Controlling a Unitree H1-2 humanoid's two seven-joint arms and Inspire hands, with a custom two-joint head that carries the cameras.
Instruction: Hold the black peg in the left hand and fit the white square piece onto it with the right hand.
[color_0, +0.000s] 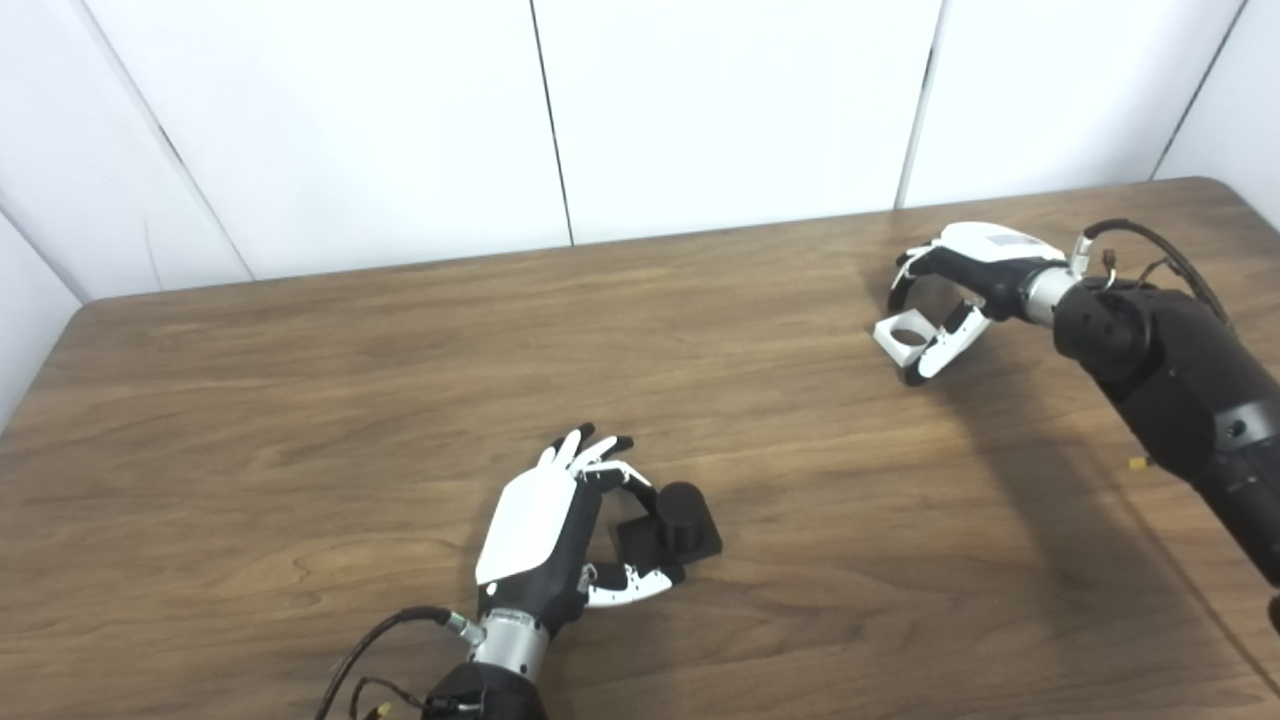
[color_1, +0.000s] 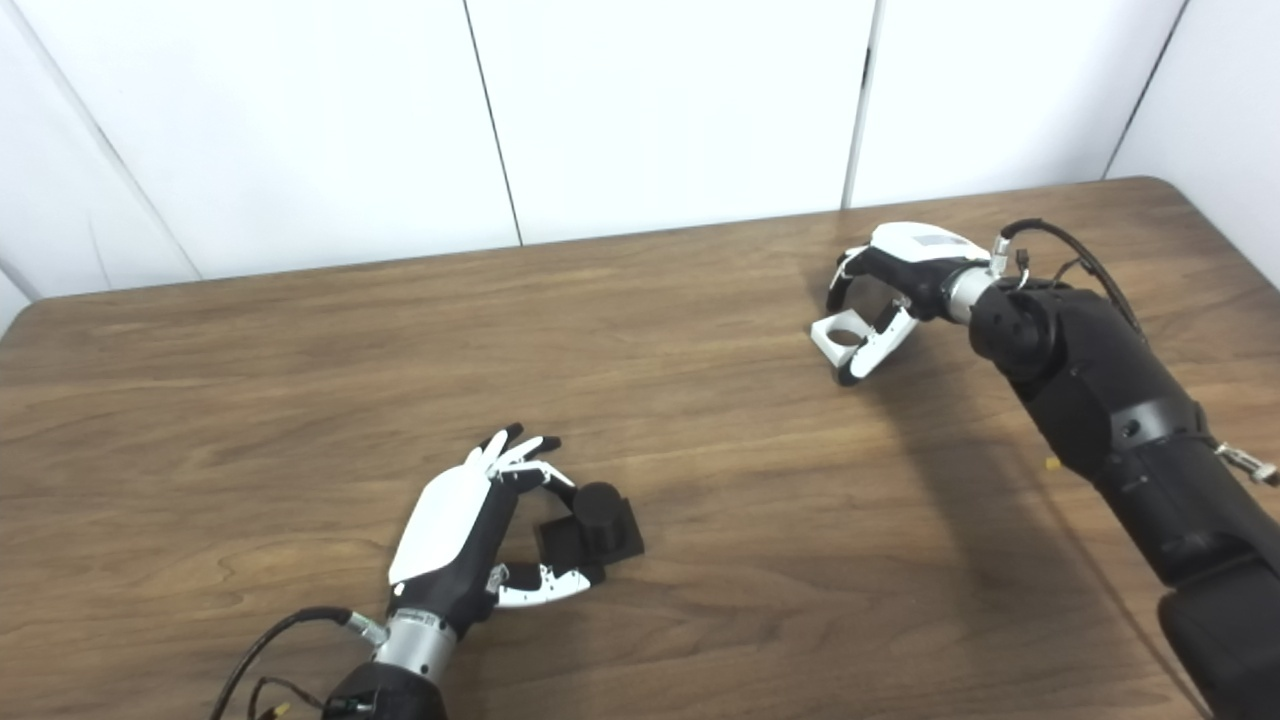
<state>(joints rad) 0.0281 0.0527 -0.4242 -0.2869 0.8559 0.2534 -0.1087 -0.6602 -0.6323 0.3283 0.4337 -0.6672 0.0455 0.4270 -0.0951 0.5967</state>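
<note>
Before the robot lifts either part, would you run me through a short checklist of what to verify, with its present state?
1. Black peg upright on the table: ok.
2. Left hand closed on the peg: ok; it holds the peg's base between thumb and index finger.
3. White square piece between the fingers and thumb of the right hand: ok.
4. Firm grasp on the piece: cannot tell.
5. Piece's hole facing up: ok.
6. Parts aligned: not ok; they lie far apart.
</note>
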